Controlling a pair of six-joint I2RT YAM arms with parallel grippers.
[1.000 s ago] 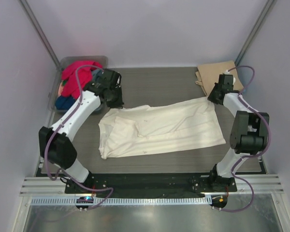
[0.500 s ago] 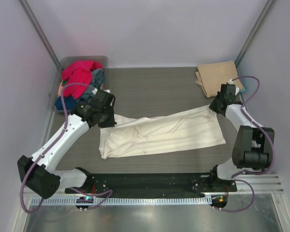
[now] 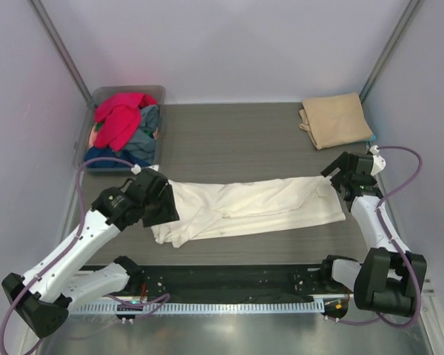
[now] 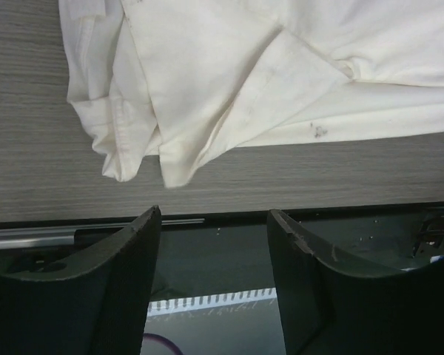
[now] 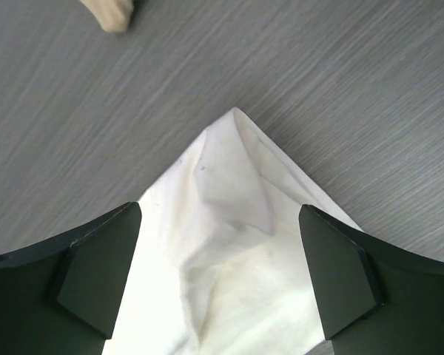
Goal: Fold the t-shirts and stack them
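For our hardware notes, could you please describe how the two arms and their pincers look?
Both the left arm and the right arm have white shells between chunky black joints, and a purple cable loops along each. The left pincer and the right pincer each carry two matte black, wedge-shaped fingers.

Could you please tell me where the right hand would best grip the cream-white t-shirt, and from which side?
Probably the pointed far-right corner of the cream-white t-shirt: it lies flat, juts onto the table and sits between the open fingers of the right hand. Coming straight down from above and pinching across that point looks easiest.
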